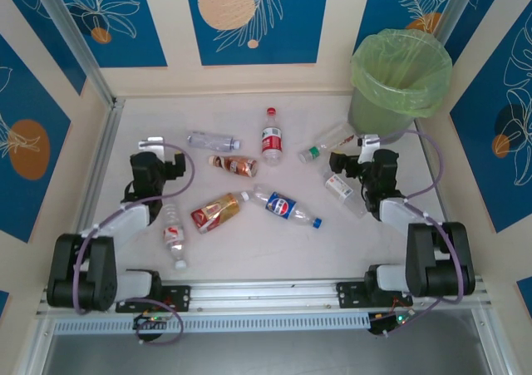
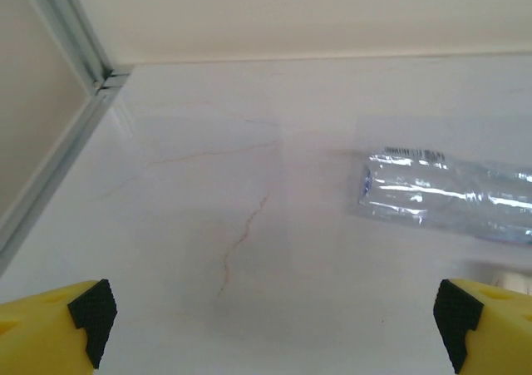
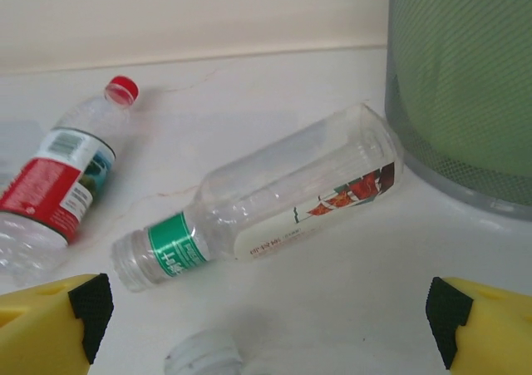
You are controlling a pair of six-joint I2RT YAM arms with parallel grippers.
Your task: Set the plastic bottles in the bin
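The tabletop (image 2: 249, 142) is smooth and faintly veined. The plastic bottles (image 3: 274, 200) are clear and glossy; the bin (image 3: 465, 84) is fine mesh, its bag (image 1: 399, 84) thin translucent plastic.

Flat bottles (image 1: 283, 207) near upright bin (image 1: 376, 113)

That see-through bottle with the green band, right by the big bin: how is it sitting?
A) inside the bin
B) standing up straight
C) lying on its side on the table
C: the bottle with the green band lies tipped over on the table, with its bottom end toward the bin, outside it.
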